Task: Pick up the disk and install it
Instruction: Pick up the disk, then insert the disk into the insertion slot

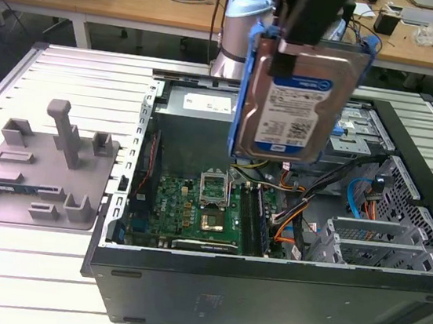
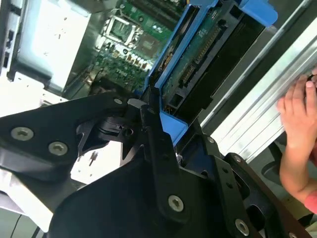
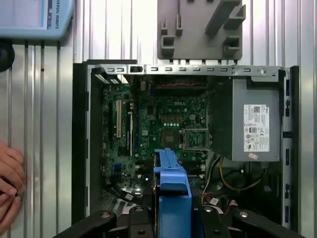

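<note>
Pincer (image 1: 290, 51): black, clamped tight on the top end of the disk, high above the open computer case (image 1: 264, 290).
Disk (image 1: 295, 100): silver-grey, with a white and blue label and a blue plastic frame around it; hanging upright in the air over the middle of the computer case, touching nothing inside it.
Back of the disk: in the second wrist view, a green board with a dark plug strip, with the blue frame along its edge.
Green board (image 1: 195, 207): lying flat on the floor of the computer case, below the disk, with a square silver socket in the middle.
Grey metal box (image 3: 255, 124): inside the computer case, against one end wall, with a white sticker on it.
Wires (image 1: 299, 212): orange, yellow and blue, bunched inside the computer case under the disk.
Grey plastic block (image 1: 42, 164): on the desk just beside the computer case, at the exterior view's left, with pegs and little walls sticking up.
Desk (image 1: 19, 288): silver metal slats, under the computer case.
Hand (image 3: 10, 181): a person's, fingers on the desk slats beside the computer case, well apart from the pincer.
</note>
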Action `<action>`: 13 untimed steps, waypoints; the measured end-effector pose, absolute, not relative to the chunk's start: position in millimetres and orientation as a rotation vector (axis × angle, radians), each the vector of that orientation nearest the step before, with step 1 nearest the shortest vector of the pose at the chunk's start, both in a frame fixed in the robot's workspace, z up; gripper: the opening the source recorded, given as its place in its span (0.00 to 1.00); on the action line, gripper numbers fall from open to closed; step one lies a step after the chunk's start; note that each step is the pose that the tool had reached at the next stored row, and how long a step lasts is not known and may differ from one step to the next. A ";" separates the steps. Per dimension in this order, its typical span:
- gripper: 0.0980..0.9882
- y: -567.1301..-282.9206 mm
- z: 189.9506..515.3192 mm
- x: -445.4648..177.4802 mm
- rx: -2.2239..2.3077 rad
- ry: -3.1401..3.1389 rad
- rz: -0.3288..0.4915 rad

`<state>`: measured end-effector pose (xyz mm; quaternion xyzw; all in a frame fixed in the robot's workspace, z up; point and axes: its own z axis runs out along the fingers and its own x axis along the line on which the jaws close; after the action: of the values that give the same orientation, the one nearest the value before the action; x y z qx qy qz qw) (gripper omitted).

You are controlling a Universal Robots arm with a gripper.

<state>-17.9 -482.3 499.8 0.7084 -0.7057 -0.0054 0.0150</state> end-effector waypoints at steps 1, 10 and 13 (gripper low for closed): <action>0.30 -484.4 499.8 -14.7 2.204 -2.196 -0.017; 0.30 -491.9 499.6 -1.2 2.204 -2.196 -0.017; 0.30 -491.9 499.6 -1.1 2.204 -2.196 -0.017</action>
<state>-1.1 -491.9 499.6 0.7084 -0.7057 -0.0053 0.0151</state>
